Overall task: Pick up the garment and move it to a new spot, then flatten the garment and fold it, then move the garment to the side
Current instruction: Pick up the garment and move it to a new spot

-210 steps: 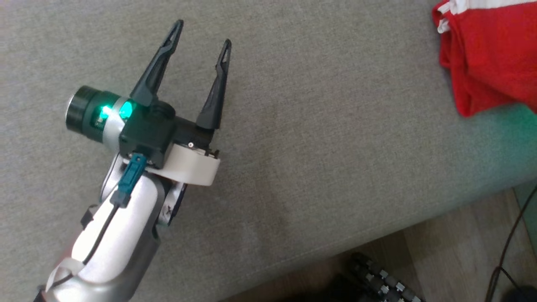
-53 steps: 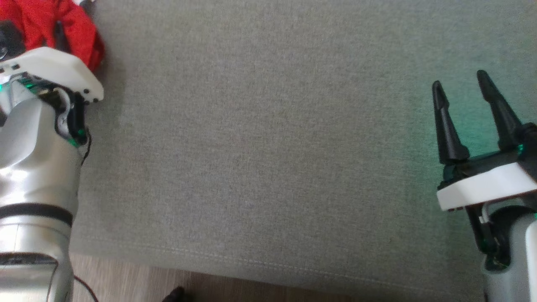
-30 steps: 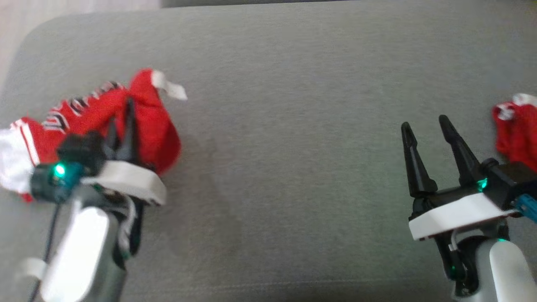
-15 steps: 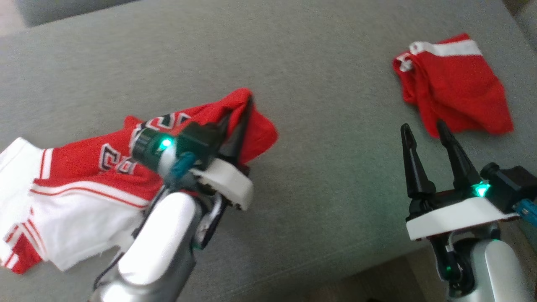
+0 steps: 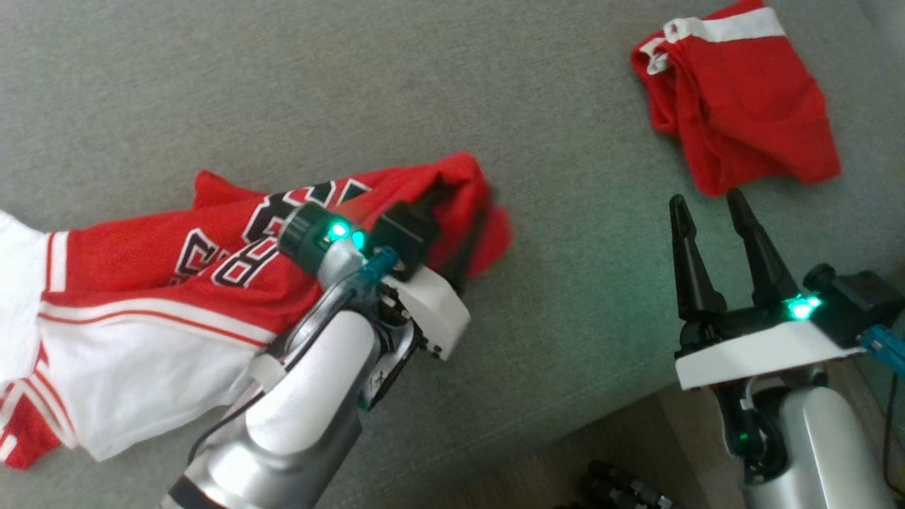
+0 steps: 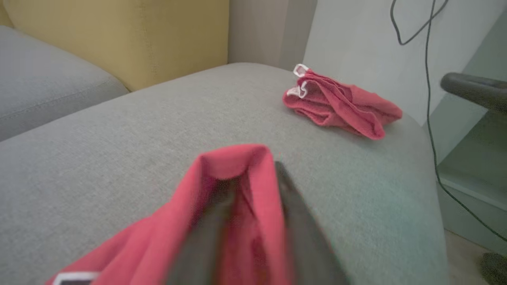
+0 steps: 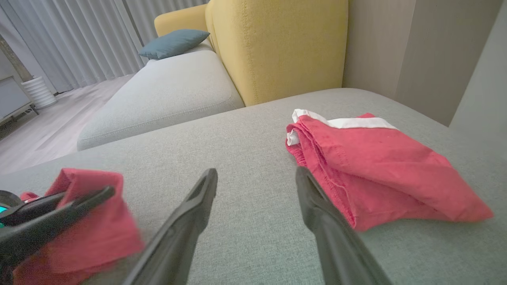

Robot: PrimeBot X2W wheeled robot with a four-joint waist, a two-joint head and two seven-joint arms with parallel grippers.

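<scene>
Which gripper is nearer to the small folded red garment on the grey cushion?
Right. The right gripper points at the folded red garment, fingertips just short of it; the left gripper is farther away, in a fold of the red jersey.

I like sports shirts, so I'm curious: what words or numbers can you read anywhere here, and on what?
Jersey: black, white-edged letters on the red, creased and partly behind the arm; not readable.
Shorts: no text.
Couch: no text.
</scene>
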